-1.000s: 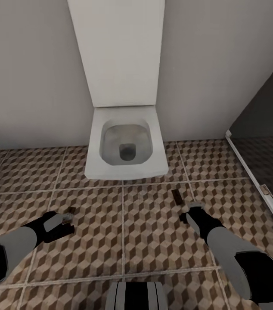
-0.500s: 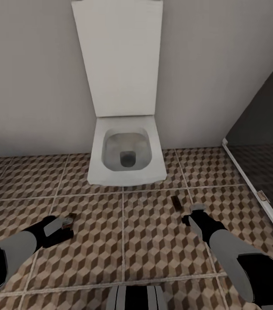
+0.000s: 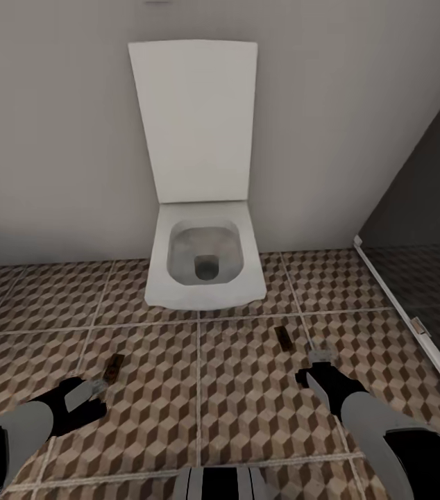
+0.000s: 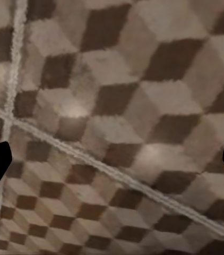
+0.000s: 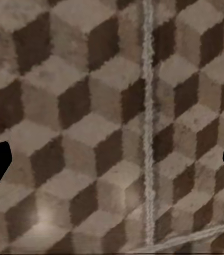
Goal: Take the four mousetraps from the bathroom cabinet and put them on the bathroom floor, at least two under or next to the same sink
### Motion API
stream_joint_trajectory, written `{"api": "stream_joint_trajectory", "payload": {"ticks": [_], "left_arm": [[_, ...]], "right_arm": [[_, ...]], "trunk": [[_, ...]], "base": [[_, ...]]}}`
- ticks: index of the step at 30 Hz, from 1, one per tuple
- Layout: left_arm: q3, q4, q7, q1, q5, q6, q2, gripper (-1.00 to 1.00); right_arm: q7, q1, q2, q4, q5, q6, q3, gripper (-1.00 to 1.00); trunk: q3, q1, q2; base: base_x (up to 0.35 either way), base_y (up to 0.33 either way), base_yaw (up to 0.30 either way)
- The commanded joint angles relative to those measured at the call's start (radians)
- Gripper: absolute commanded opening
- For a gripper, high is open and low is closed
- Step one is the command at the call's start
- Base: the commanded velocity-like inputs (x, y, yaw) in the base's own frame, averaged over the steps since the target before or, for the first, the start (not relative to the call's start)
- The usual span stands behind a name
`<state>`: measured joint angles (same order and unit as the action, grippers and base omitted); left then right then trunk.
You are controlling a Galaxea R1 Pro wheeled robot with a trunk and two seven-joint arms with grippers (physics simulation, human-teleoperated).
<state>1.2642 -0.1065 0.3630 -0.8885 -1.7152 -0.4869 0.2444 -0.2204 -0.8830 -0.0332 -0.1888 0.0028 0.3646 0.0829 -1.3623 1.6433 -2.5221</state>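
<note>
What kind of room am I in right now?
A bathroom, most likely: a white toilet with raised lid stands against the wall, the floor has cube-pattern tiles, and a dark glass enclosure resembles a shower.

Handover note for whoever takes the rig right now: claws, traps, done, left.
Left claw: open, empty, low over the cube-patterned brown and beige tiled floor.
Right claw: open, empty, also low over the tiles.
Two small flat dark brown mousetraps lie on the floor in front of the square white toilet: one just ahead of the left claw, one just ahead of the right claw.
Done: two traps on the floor.
Left: the other two traps; placement by the sink cannot be judged from here.
</note>
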Motion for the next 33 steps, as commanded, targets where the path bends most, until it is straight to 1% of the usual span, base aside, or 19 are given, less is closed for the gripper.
{"api": "stream_joint_trajectory", "payload": {"ticks": [1,7,11,16,20,26,33], "left_arm": [[0.005,0.001,0.008,0.009,-0.008,0.010,-0.001,1.00],[0.006,0.016,0.008,0.059,-0.006,0.090,-0.009,1.00],[0.006,0.018,0.008,0.090,-0.006,0.120,-0.012,1.00],[0.006,0.018,0.008,0.119,-0.007,0.135,-0.016,1.00],[0.006,0.018,0.004,0.146,-0.008,0.140,-0.018,1.00],[0.006,0.015,-0.001,0.167,-0.010,0.146,-0.020,1.00],[0.006,0.013,-0.003,0.187,-0.009,0.178,-0.045,1.00]], "right_arm": [[-0.002,0.007,0.000,-0.001,0.000,0.004,0.008,1.00],[-0.002,0.049,-0.005,0.003,-0.001,-0.026,0.009,1.00],[-0.002,0.074,-0.010,0.008,-0.001,-0.040,0.009,1.00],[-0.002,0.099,-0.013,0.030,0.001,-0.054,0.009,1.00],[-0.001,0.117,-0.015,0.074,0.003,-0.078,0.009,1.00],[-0.002,0.126,-0.014,0.121,0.004,-0.138,0.010,1.00],[-0.002,0.140,-0.006,0.150,0.005,-0.218,0.011,1.00]], "trunk": [[0.003,-0.001,0.000],[0.027,-0.003,0.001],[0.042,-0.005,0.002],[0.061,-0.007,0.004],[0.077,-0.009,0.004],[0.100,-0.012,0.006],[0.127,-0.015,0.007]], "base": [[0.000,0.000,0.000],[0.000,0.000,0.000],[0.000,0.000,0.000],[0.000,0.000,0.000],[0.000,0.000,0.000],[0.000,0.000,0.000],[0.000,0.000,0.000]]}}
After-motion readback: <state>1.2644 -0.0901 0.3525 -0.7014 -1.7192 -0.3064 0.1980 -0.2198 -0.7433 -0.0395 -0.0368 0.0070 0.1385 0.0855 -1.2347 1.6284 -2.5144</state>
